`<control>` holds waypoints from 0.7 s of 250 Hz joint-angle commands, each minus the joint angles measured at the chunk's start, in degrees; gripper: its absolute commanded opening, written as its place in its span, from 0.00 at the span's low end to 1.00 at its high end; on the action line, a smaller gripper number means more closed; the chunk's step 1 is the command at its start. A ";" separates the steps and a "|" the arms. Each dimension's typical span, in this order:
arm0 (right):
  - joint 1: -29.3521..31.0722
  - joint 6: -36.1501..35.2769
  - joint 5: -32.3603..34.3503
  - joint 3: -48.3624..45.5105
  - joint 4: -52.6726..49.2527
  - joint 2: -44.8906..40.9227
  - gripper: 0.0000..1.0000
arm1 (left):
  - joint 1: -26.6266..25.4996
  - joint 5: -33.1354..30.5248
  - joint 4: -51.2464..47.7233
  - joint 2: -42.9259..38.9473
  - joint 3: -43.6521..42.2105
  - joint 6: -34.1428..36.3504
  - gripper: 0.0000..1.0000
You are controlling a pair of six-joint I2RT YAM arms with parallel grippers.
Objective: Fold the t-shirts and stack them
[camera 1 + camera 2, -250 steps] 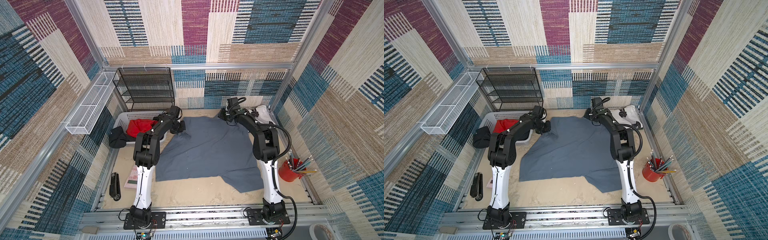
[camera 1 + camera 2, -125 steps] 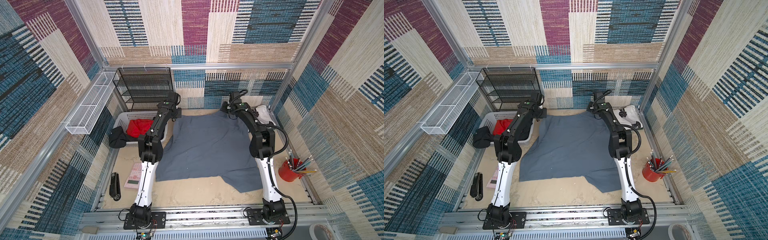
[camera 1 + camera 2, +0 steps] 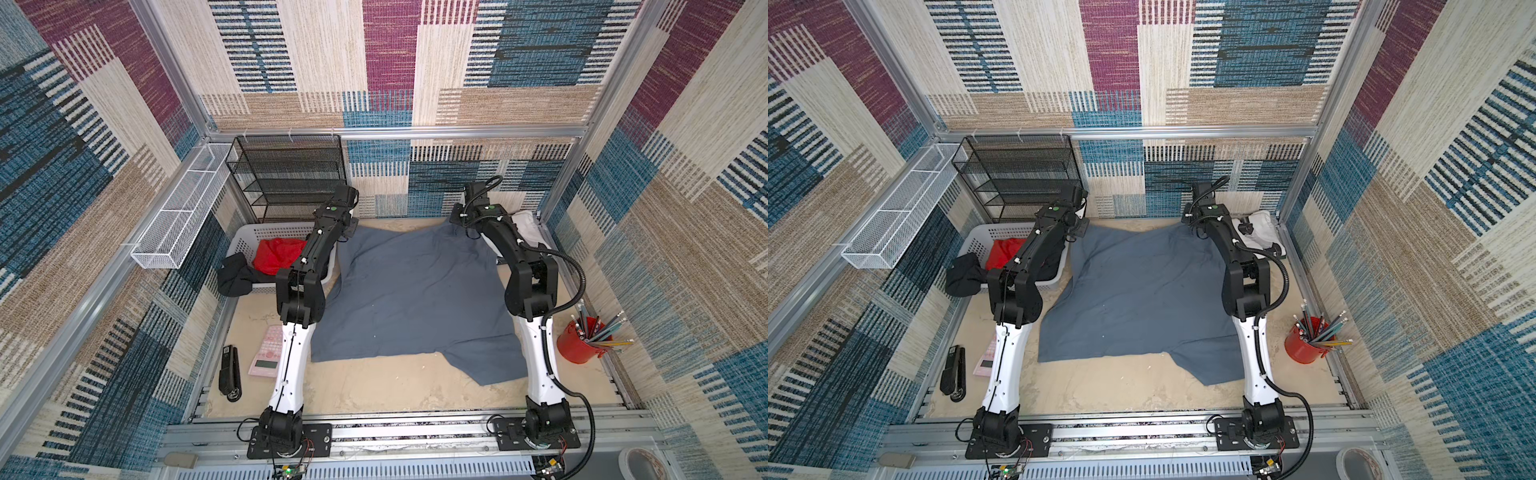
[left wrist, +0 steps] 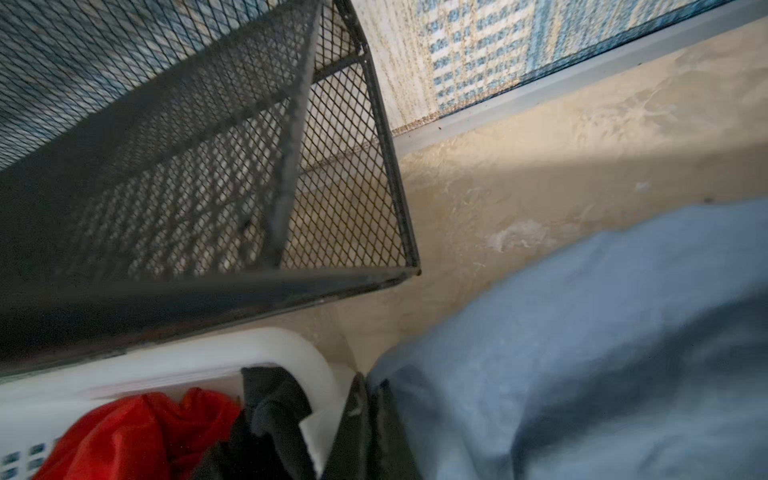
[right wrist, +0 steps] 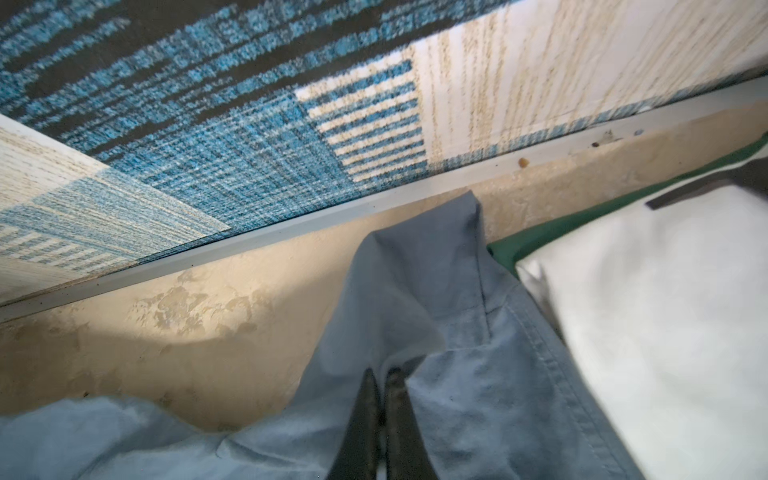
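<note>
1 grey t-shirt [image 3: 415,299], 1 white t-shirt [image 5: 665,332], 1 green t-shirt [image 5: 561,226], 1 basket [image 3: 245,243].

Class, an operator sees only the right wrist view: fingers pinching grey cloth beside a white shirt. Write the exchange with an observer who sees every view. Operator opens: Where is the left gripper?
Observer: The left gripper is shut on the grey shirt at its other far corner, beside the basket.
Operator: Is the shirt spread out?
Observer: Mostly flat on the table; one near flap juts toward the base of the right arm.
Operator: What's in the basket?
Observer: A red cloth; a dark cloth hangs over its rim.
</note>
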 commanded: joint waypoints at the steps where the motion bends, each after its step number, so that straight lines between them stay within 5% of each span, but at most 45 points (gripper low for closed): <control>1: 0.11 -2.26 2.86 0.32 1.47 -1.43 0.00 | 0.89 -7.46 9.43 -2.60 -3.15 4.65 0.00; 120: 0.11 -3.48 6.83 4.13 -1.15 -0.80 0.00 | 2.48 -4.30 26.60 -8.45 -13.77 13.85 0.00; 175: 0.11 -3.22 6.02 3.21 -1.15 -0.59 0.00 | 2.29 -5.92 24.83 -6.71 -11.10 12.61 0.00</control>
